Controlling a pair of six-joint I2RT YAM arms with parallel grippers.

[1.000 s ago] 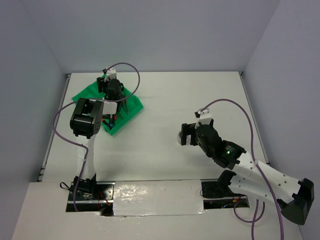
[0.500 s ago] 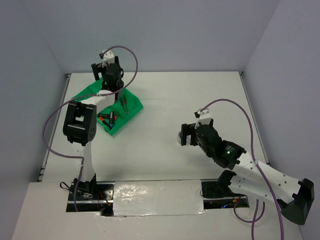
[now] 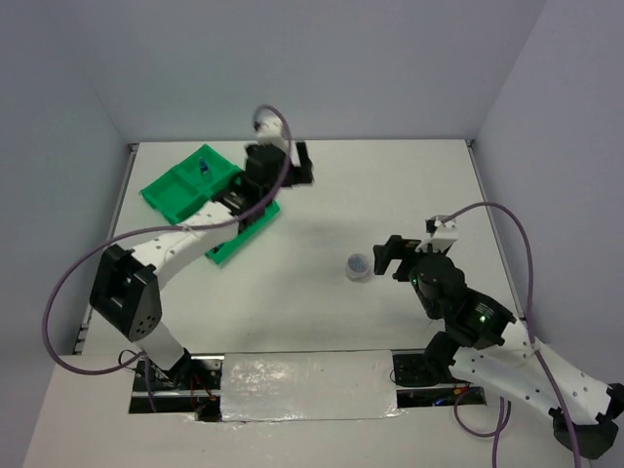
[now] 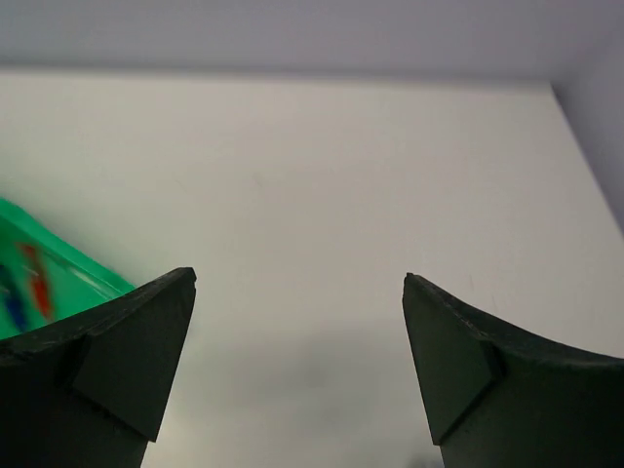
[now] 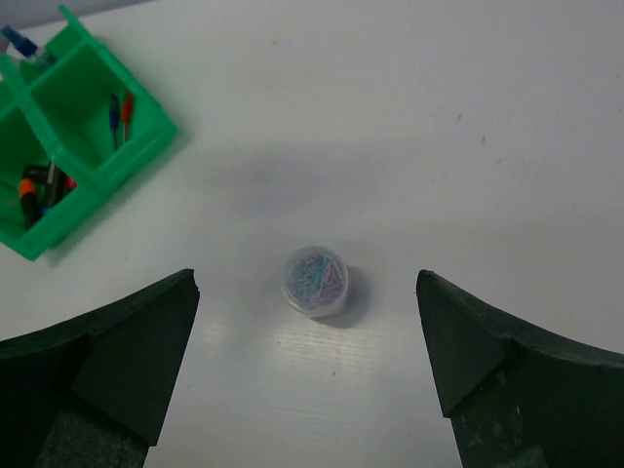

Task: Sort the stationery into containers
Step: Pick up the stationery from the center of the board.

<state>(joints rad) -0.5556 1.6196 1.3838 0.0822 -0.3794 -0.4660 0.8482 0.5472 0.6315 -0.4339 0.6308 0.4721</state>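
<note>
Tub of coloured clips (image 5: 313, 283) — clear, round — well apart from tray (image 5: 107, 190).

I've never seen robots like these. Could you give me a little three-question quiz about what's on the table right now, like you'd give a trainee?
1. True or false: the small round jar sits inside the green tray.
2. What shares a compartment with the red pen?
A. a blue pen
B. a roll of tape
C. nothing at all
3. Fill in the blank: the left pincer and the right pincer are both ____, holding nothing.

Key
1. False: it stands on the bare table, apart from the tray.
2. A
3. open
</note>
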